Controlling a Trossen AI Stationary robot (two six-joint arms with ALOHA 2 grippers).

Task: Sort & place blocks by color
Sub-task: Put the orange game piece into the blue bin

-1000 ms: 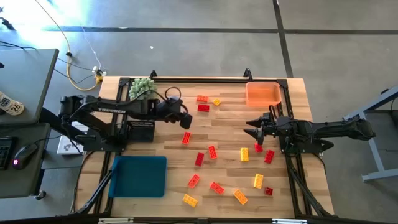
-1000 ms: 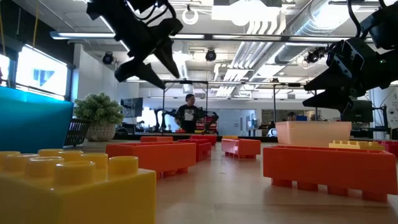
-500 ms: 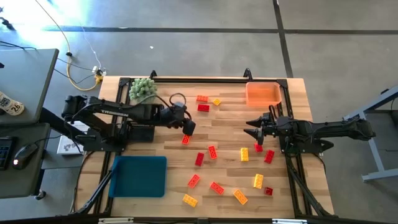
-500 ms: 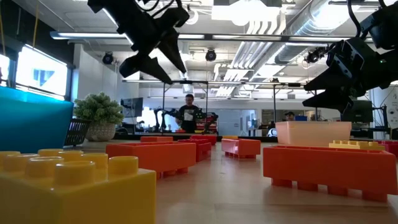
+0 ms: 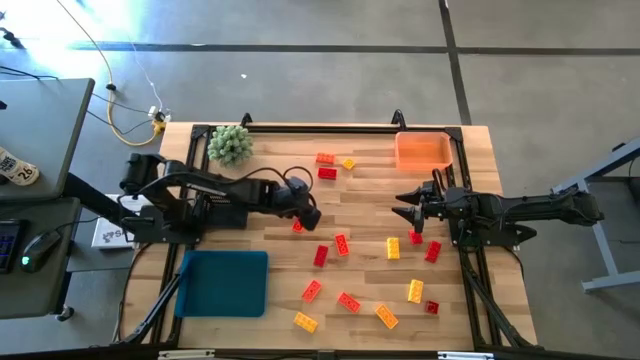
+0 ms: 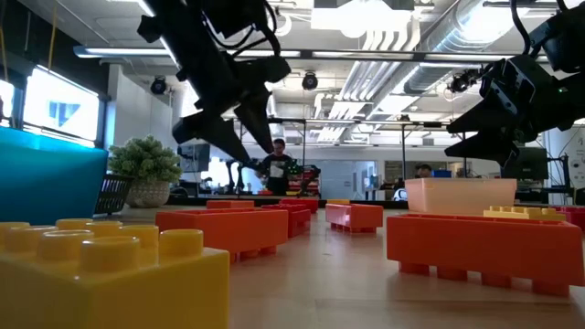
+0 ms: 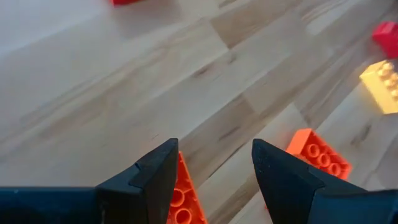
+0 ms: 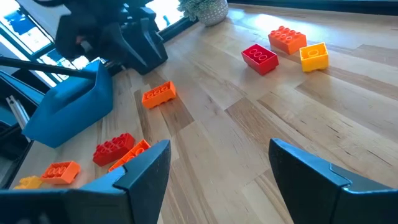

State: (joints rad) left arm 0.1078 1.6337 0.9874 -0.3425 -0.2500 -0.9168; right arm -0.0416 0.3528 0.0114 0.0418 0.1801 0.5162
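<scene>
Red, orange-red and yellow studded bricks lie scattered flat on the wooden table (image 5: 370,190). My left gripper (image 5: 307,214) is open and hovers just above an orange-red brick (image 5: 297,227). In the left wrist view (image 7: 214,149) that brick (image 7: 181,198) shows between and below the fingers, half hidden by one of them. The low view shows this gripper (image 6: 239,137) still above the table. My right gripper (image 5: 406,208) is open and waits in the air over the table's right half, above no brick (image 8: 219,149).
A teal bin (image 5: 222,283) sits at the near left and an orange bin (image 5: 423,151) at the far right corner. A green spiky plant ball (image 5: 229,144) stands at the far left. Most bricks lie in the near middle and right. A person stands far behind the table (image 6: 277,169).
My left gripper has moved toward the table's right and near edge and come down over the orange-red brick, staying open. The bricks lie as before.
</scene>
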